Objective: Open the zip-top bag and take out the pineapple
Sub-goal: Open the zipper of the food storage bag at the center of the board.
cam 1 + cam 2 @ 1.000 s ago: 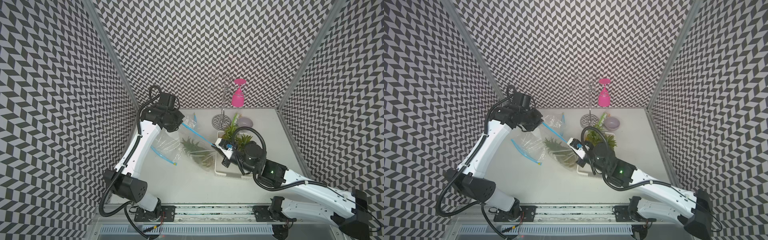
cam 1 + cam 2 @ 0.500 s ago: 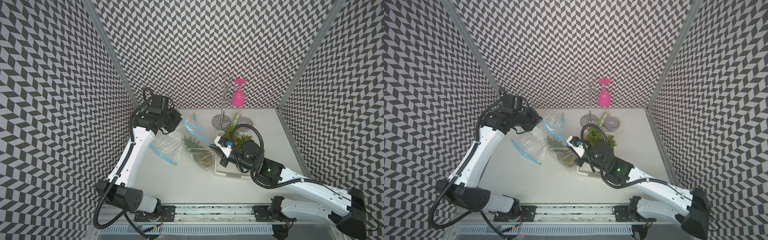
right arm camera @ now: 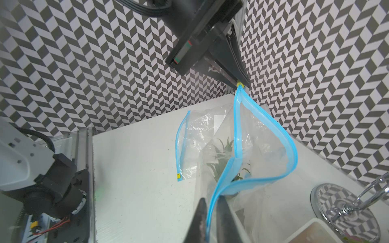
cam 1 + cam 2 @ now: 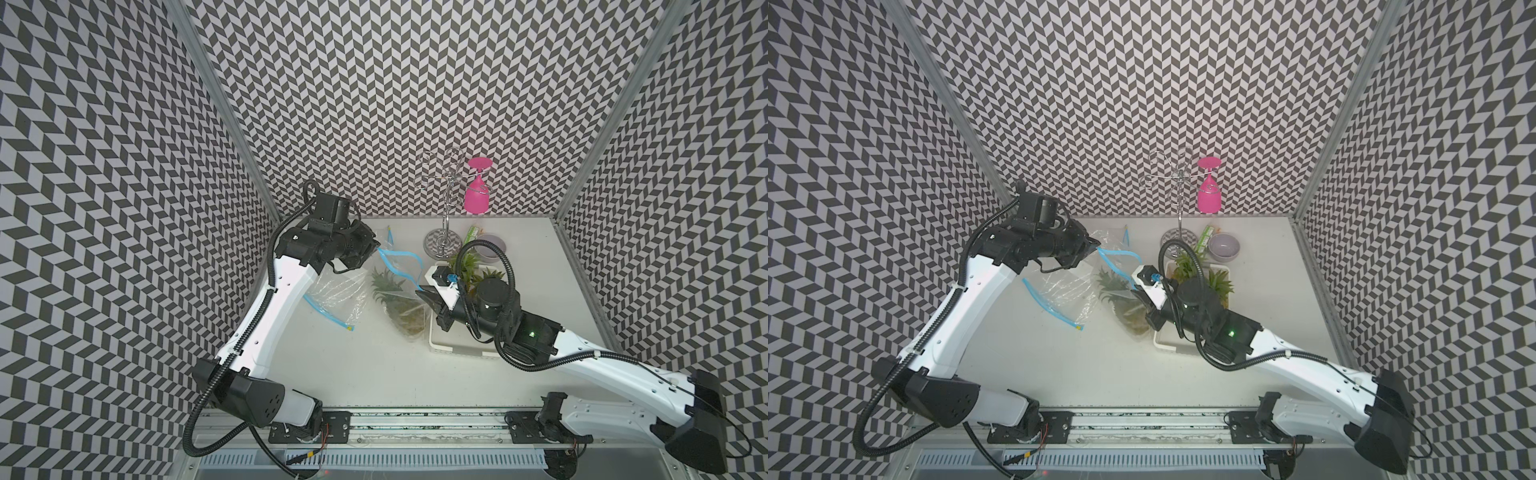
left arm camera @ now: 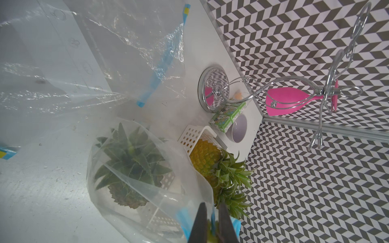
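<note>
The clear zip-top bag (image 4: 405,309) with a blue zip strip lies mid-table, and the pineapple (image 4: 392,297) is inside it, leaves toward the back wall. The bag's mouth gapes in a slack loop (image 3: 273,147). My left gripper (image 4: 376,248) is raised at the back left, shut on the strip's end by the yellow slider (image 3: 240,84). My right gripper (image 4: 422,296) is at the strip's other end. Its jaws stand slightly apart, and the blue strip (image 3: 210,210) runs between them. In the left wrist view the pineapple (image 5: 130,164) shows through the plastic.
Two empty zip bags lie nearby, one (image 4: 336,299) left of the pineapple and one (image 4: 390,237) at the back. On the right a white basket (image 4: 461,351) holds pineapples (image 4: 473,266). Behind it are a grey bowl (image 4: 490,249), a green carton (image 4: 471,232) and a wire rack (image 4: 444,241) with a pink glass (image 4: 477,199).
The blue strip, taut between both grippers a second ago, now hangs in an open loop. My left arm has moved a little rightward. My right jaws have parted a little.
</note>
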`<state>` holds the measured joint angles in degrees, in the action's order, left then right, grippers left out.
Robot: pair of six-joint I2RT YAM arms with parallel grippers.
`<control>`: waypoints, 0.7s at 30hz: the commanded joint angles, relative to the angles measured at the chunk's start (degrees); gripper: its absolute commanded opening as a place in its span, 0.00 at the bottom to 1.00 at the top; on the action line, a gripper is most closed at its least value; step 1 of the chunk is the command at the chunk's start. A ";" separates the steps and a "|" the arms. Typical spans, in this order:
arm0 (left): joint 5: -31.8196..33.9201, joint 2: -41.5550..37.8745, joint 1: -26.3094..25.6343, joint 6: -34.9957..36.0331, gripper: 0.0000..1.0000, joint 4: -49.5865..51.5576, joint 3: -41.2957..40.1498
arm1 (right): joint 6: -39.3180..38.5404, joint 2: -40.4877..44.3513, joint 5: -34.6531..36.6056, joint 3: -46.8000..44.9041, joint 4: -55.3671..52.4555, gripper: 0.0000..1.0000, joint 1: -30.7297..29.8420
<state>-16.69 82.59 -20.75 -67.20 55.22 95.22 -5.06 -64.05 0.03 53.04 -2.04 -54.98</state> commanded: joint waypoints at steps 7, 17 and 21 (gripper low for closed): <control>-1.33 -2.25 -0.78 -1.80 0.00 -1.61 -0.34 | 14.12 1.97 -2.25 12.06 -12.74 0.10 -0.66; -0.90 -1.81 -2.10 -1.80 0.00 -1.08 0.76 | 16.26 -11.60 -4.50 23.86 -18.92 0.00 0.26; -0.92 -2.03 -2.15 -1.88 0.00 -1.00 0.84 | 17.60 -13.49 -2.55 23.67 -20.82 0.00 0.70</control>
<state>-17.45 81.36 -22.52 -68.69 54.46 95.04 10.44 -77.25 -3.40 75.22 -21.71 -54.81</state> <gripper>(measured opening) 0.083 0.047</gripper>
